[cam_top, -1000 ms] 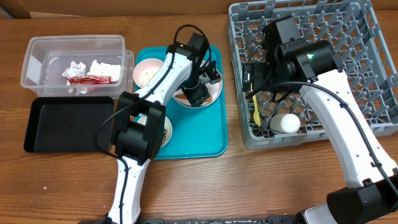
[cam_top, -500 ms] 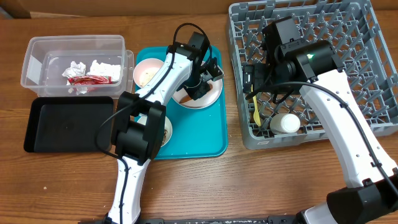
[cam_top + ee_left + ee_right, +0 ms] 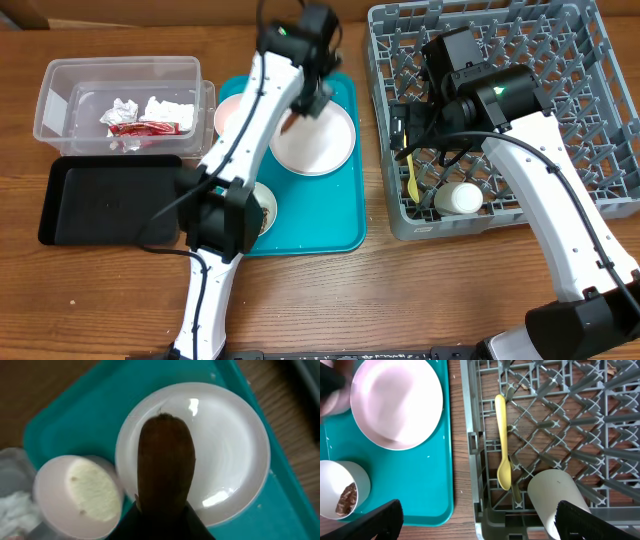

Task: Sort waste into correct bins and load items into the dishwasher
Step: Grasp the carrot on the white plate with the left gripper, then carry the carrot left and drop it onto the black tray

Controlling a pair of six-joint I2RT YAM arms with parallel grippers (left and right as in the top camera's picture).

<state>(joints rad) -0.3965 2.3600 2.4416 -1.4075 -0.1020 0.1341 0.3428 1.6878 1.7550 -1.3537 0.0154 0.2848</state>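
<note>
- Left gripper (image 3: 163, 519) had risen off the pale plate (image 3: 235, 445), clamped on the brown food lump (image 3: 166, 460).
- Right gripper (image 3: 477, 522) hung over the dish rack (image 3: 600, 435), fingers (image 3: 375, 521) wide apart.

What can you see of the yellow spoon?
The yellow spoon is one piece of glossy plastic-looking material, with a slim handle and a small oval bowl. It lies flat on the grid floor of the grey rack, along the wall beside the teal tray, bowl end near the white cup but apart from it. Nothing grips it.
</note>
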